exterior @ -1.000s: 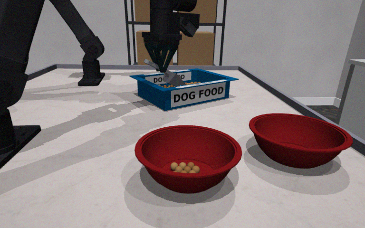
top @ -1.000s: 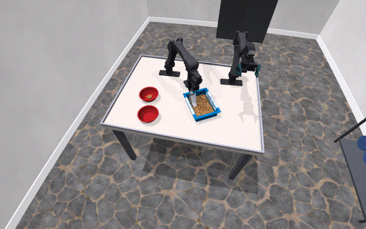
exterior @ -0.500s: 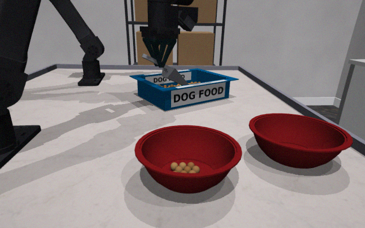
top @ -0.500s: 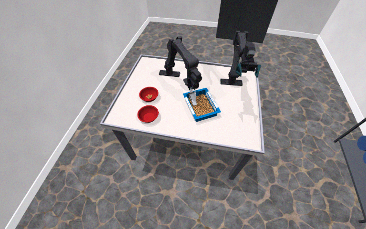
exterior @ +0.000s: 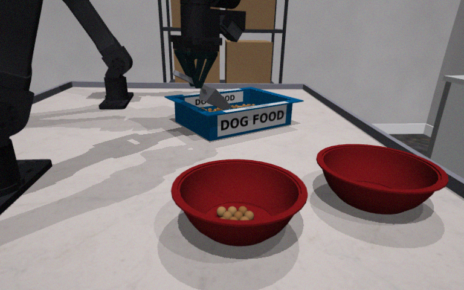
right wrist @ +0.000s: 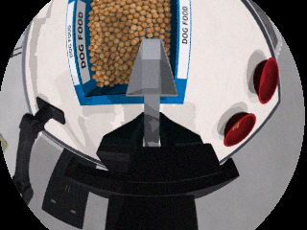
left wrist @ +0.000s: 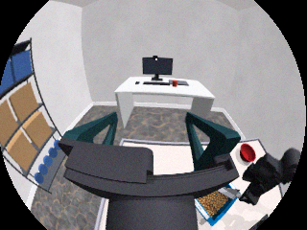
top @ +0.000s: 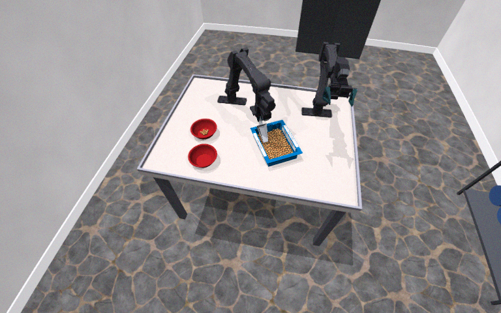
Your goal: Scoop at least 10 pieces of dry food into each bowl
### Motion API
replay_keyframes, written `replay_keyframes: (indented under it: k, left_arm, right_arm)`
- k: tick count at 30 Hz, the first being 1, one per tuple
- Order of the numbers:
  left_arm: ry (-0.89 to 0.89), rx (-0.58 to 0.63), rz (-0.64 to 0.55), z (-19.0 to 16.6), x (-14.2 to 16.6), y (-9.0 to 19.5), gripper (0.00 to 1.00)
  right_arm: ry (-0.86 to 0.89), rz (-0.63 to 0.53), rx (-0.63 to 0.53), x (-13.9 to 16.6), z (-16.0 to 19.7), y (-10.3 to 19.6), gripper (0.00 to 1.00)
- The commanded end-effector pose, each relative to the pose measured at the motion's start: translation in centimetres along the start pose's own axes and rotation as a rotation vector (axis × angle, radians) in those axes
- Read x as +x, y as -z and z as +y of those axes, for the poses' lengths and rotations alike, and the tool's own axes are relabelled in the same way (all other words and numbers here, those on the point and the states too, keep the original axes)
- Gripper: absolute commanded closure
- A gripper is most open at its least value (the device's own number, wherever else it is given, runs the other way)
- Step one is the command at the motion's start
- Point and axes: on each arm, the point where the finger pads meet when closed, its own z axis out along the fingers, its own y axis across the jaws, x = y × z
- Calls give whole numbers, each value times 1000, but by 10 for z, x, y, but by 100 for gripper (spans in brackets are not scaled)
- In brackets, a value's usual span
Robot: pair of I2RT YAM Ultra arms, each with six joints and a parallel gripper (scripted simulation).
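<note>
The right gripper (top: 260, 119) (exterior: 198, 83) (left wrist: 240, 198) (right wrist: 152, 116) has its fingers closed on the handle of the metal scoop (top: 263, 133) (exterior: 212, 97) (left wrist: 230, 192) (right wrist: 153, 72). The blade slopes down inside the blue DOG FOOD box (top: 282, 160) (exterior: 196, 119) (left wrist: 209, 220) (right wrist: 115, 100), its lip at or very near the round dry food pieces (top: 280, 145) (left wrist: 213, 203) (right wrist: 122, 48). Its long axis goes roughly along the long labelled sides, close to the side that faces the bowls. I judge that a second load is being taken.

From the box, both bowls lie toward the robot's right. The right arm is the nearer one. The bowl with food (top: 197, 124) (exterior: 239, 232) (right wrist: 246, 124) is closer to that arm's base; the empty-looking red bowl (top: 202, 158) (exterior: 383, 200) (left wrist: 247, 152) (right wrist: 267, 81) is farther out, and probably it needs the next load. The scoop must rise clear of the near wall before it crosses sideways.

The left gripper (top: 340, 100) (left wrist: 151, 115) is wide open, holding nothing, well apart from the box.

I cannot tell whether the scoop carries any pieces. The first bowl's front rim cuts off part of its small pile, so a count of ten is not sure.
</note>
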Motion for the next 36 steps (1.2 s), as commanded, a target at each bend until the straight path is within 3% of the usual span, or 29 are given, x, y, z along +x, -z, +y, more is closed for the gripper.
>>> replay_keyframes:
  k: [1,4,5,12,15,17,32,34,36]
  left_arm:
    - [0,0,-19,0,-9,3,0]
    - [0,0,-19,0,-9,3,0]
    - [0,0,-19,0,-9,3,0]
    - [0,0,-19,0,-9,3,0]
    - [0,0,-19,0,-9,3,0]
    - [0,0,-19,0,-9,3,0]
    - [0,0,-19,0,-9,3,0]
    - [0,0,-19,0,-9,3,0]
    - [0,0,-19,0,-9,3,0]
  right_arm:
    - [-5,-35,-5,0,0,5,100]
    - [-2,-40,-6,0,1,6,100]
    - [-6,-84,-12,-9,0,26,100]
    - [-6,-89,-13,-12,0,24,100]
    - [-7,-73,-10,-16,0,14,100]
    - [-10,3,4,-3,-6,-12,100]
    - [-1,-30,-6,-10,-1,-8,100]
    - [-3,31,4,-4,-3,-30,100]
    - [-4,-44,-10,-16,-1,-7,100]
